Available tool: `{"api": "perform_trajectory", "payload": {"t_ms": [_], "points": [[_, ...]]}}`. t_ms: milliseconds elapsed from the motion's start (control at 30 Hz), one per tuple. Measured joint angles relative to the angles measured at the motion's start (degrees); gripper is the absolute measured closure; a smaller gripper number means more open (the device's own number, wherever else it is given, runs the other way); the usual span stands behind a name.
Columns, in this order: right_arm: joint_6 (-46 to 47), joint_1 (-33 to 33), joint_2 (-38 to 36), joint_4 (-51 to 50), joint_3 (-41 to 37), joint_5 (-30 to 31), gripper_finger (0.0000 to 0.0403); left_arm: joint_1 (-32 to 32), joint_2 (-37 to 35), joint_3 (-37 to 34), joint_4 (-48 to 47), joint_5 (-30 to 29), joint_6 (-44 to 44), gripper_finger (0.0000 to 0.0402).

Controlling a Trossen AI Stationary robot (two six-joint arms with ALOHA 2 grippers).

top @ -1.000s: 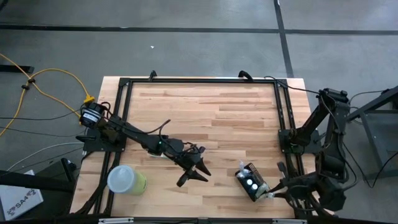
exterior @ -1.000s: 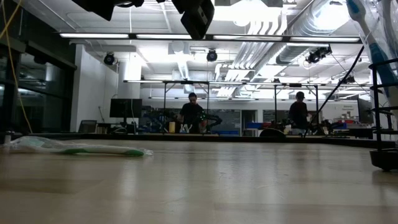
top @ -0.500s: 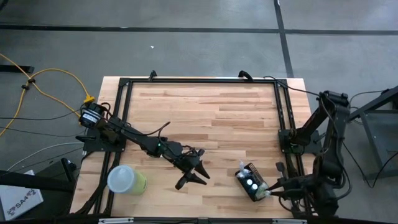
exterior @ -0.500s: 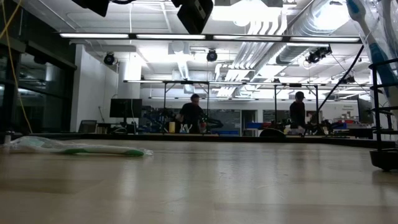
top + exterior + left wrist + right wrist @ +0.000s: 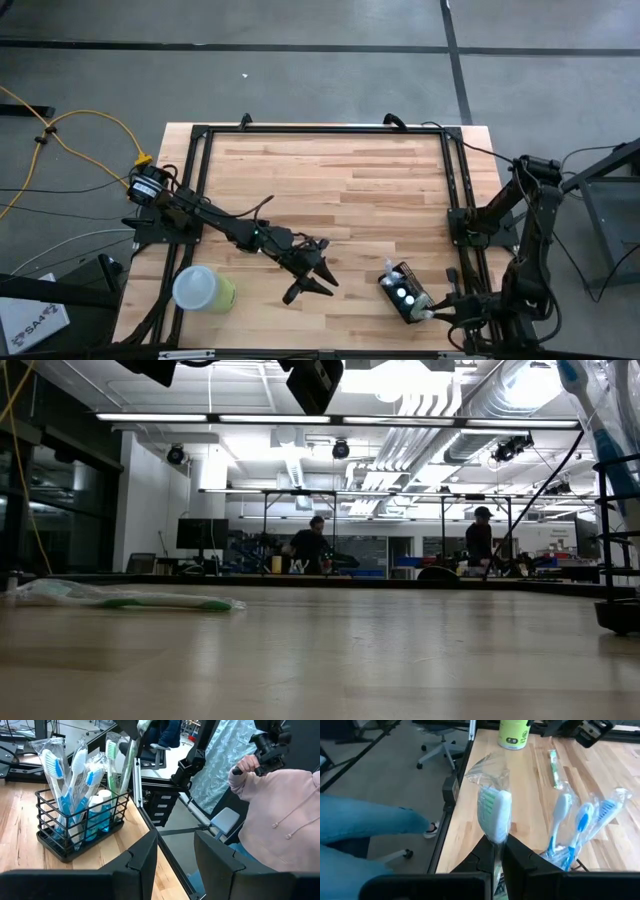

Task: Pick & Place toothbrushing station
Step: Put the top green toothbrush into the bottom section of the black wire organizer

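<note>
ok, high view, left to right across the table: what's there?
lime-green cup → left gripper, open → toothbrushing station → right gripper, shut on a wrapped toothbrush

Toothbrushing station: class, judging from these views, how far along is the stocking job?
Done: the toothbrushing station already holds several wrapped brushes. In hand: the right gripper is shut on a green-bristled wrapped toothbrush beside the station. Left: a green toothbrush on the table remains; the left gripper hangs open mid-table.
</note>
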Motion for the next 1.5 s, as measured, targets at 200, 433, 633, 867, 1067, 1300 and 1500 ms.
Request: {"api": "perform_trajectory", "payload": {"t_ms": [200,433,633,867,1067,1300,1500], "points": [[6.84,1.54,2.22,-2.69,0.00,2.15,0.0391,0.00,0.00,0.00,0.07,-0.20,0.00,0.0276],[13.08,1.54,6.25,-6.64,-0.07,1.96,0.0395,0.02,0.00,0.00,0.47,-1.32,0.00,0.0276],[16.72,1.54,8.49,-7.64,-0.07,2.04,0.0394,0.02,0.00,0.00,0.82,-1.30,0.00,0.0276],[19.70,1.54,8.95,-7.62,-0.07,2.09,0.0367,0.02,0.00,0.00,1.03,-1.28,0.02,0.0276],[21.40,1.49,8.95,-7.59,-0.07,1.89,0.0333,0.02,0.00,0.00,1.01,-1.26,0.02,0.0276],[21.40,1.49,8.95,-7.49,-0.07,1.74,0.0303,0.02,0.00,0.00,1.06,-1.23,0.02,0.0276],[20.96,1.49,7.94,-7.09,-0.07,0.97,0.0284,0.02,0.00,0.00,1.34,-1.21,0.02,0.0276]]}}
